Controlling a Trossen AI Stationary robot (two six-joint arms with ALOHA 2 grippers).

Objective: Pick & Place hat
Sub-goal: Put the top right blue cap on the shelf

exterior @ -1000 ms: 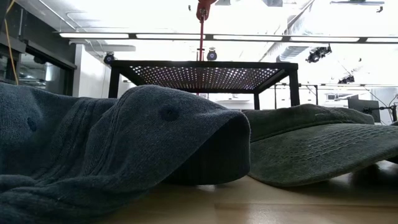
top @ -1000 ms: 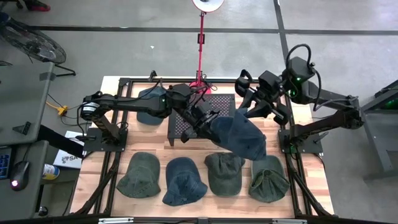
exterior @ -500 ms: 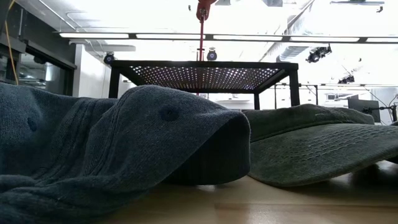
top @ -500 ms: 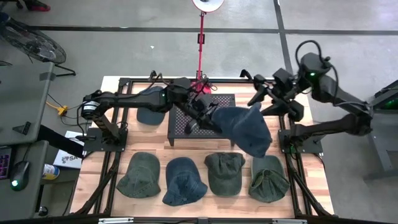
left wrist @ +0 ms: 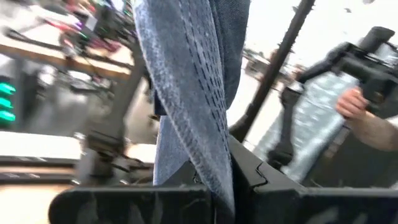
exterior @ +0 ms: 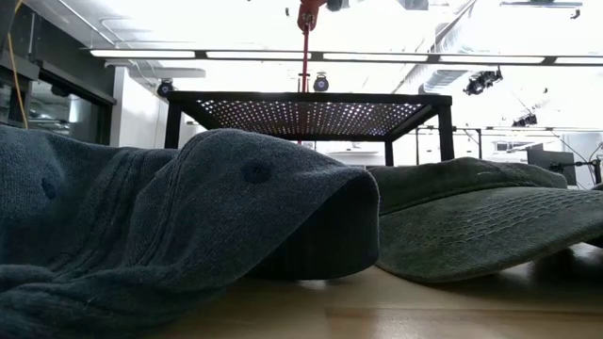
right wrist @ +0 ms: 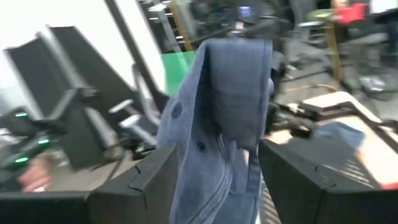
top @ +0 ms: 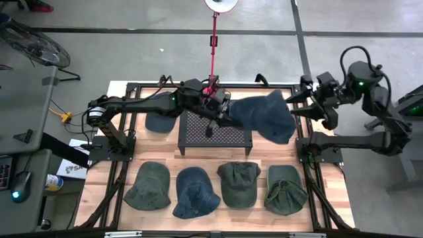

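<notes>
A blue denim hat hangs in the air between both grippers, beside the right end of a black perforated stand. My left gripper is shut on its left side, over the stand. My right gripper is open at its right side, near the table's far right corner. In the left wrist view the hat rises as a stitched denim strip out of the left gripper. The right wrist view shows the hat bunched at the open right gripper. My left gripper pinches a stitched denim edge on the hat's left side between its two fingers, reaching level from the table's left. The hat is lifted clear. My right gripper is open at the bunched crown cloth on the hat's right side, coming level from the table's right. One layer or several, I cannot tell.
Several hats lie in a row along the near edge: green, blue, green, green. Another dark hat lies left of the stand. A red pole stands at the far edge. A person's hand shows beyond the table.
The left gripper has carried the blue hat toward the table's far right. The right gripper has drawn back toward the right edge, the left has followed across the stand. The hat has gone from the near right of the stand to its far right, between them.
</notes>
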